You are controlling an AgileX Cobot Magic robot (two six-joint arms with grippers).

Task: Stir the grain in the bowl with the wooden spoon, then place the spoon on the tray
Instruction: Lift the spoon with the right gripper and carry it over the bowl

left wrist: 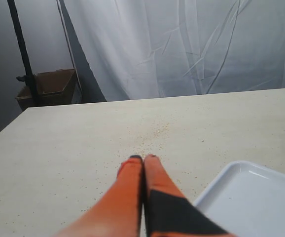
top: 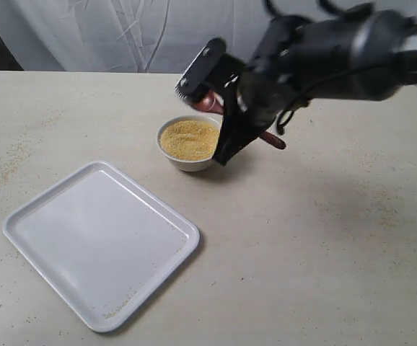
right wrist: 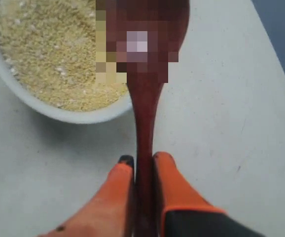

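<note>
Two hands working: the left hand (left wrist: 143,158) is hovering with fingers pressed together on nothing, just beside a corner of the tray (top: 100,241) lying on the tabletop (top: 324,238). Further right, the bowl (top: 187,164) is sitting full of grain (top: 188,139). The right hand (right wrist: 141,160) is clamping the wooden spoon (right wrist: 145,123) by its handle, with the head hanging over the bowl's edge.

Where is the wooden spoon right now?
The spoon is gripped by its handle in the right gripper, its head at the rim of the bowl. In the exterior view that is near the middle, beyond the tray.
</note>
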